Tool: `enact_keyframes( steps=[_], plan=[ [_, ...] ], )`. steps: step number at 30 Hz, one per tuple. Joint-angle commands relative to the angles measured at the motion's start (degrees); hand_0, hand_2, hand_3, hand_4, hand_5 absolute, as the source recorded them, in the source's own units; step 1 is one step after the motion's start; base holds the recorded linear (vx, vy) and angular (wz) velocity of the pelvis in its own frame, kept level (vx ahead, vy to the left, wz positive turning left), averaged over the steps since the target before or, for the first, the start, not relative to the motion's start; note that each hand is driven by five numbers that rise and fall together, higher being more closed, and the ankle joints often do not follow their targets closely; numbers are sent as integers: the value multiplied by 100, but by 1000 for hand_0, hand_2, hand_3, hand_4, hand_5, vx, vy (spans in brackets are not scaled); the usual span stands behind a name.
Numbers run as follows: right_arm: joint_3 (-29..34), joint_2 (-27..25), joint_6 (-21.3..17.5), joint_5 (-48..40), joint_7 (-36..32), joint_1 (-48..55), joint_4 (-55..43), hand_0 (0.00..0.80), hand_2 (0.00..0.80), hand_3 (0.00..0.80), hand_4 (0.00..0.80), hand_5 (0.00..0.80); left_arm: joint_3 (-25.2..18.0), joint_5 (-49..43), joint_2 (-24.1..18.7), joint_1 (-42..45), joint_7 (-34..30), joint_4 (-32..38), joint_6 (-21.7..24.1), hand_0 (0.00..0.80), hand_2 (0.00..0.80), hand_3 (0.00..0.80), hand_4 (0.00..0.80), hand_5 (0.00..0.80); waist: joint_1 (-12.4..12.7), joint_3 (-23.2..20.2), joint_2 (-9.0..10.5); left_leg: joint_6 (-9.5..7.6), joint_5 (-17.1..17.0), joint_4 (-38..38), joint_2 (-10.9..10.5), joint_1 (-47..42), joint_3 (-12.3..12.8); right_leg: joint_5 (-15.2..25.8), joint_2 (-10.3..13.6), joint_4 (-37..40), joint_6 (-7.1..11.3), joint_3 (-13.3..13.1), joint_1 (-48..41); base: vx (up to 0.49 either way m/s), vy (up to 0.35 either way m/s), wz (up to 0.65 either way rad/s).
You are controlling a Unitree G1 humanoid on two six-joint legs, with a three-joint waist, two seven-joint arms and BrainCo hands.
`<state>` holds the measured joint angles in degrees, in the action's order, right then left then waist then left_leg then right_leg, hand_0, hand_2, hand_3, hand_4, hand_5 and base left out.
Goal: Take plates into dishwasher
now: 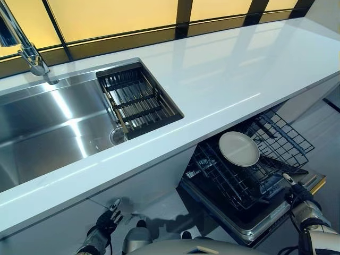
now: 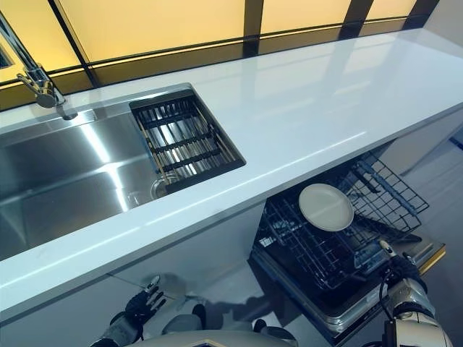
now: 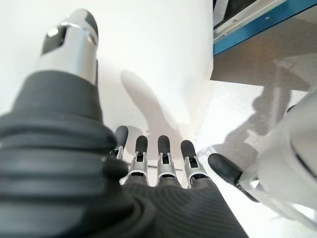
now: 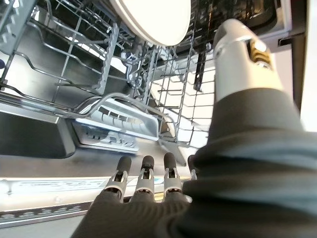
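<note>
A white plate (image 1: pixel 239 148) stands in the pulled-out wire rack (image 1: pixel 276 133) of the open dishwasher under the counter; it also shows in the right wrist view (image 4: pixel 153 20). My right hand (image 1: pixel 297 194) hangs at the lower right by the rack's front edge, fingers straight and empty (image 4: pixel 143 178). My left hand (image 1: pixel 108 220) hangs low at the lower left in front of the white cabinet, fingers straight and holding nothing (image 3: pixel 158 158).
A white counter (image 1: pixel 239 69) runs above the dishwasher. A steel sink (image 1: pixel 48 122) with a dark drain basket (image 1: pixel 135 98) and a tap (image 1: pixel 32 56) sits at the left. The dishwasher door (image 1: pixel 255 218) lies open toward me.
</note>
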<state>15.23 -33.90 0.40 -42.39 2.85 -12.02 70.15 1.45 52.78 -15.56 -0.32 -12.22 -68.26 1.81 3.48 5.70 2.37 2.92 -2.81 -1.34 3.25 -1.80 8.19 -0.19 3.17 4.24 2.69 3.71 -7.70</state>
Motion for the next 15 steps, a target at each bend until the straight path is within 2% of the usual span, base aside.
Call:
enact_keyframes(
  steps=[1,6,15],
  plan=[
    [207,-450,-193,67,338,-165,38,0,0,0,0,0,-294,198,-166,-535,-42,134,289,0,0,0,0,0,-69,-41,-26,-187,-56,-138,-369,308,5,-459,-340,-617,-89,-166,-160,-29,12,9],
    [427,-756,-154,204,458,65,33,0,0,0,0,0,-357,261,-194,-480,-65,91,278,0,0,0,0,0,-200,-43,-20,-178,-75,-283,-351,137,-5,-406,-406,-639,-95,-202,-83,-8,8,3],
    [724,-1111,-39,500,562,419,-94,0,0,0,0,0,-269,362,-206,-558,-99,139,283,0,0,0,0,0,-443,-62,86,-184,0,-366,-288,-17,129,-369,-470,-747,-76,-280,105,0,13,-4]
  ],
)
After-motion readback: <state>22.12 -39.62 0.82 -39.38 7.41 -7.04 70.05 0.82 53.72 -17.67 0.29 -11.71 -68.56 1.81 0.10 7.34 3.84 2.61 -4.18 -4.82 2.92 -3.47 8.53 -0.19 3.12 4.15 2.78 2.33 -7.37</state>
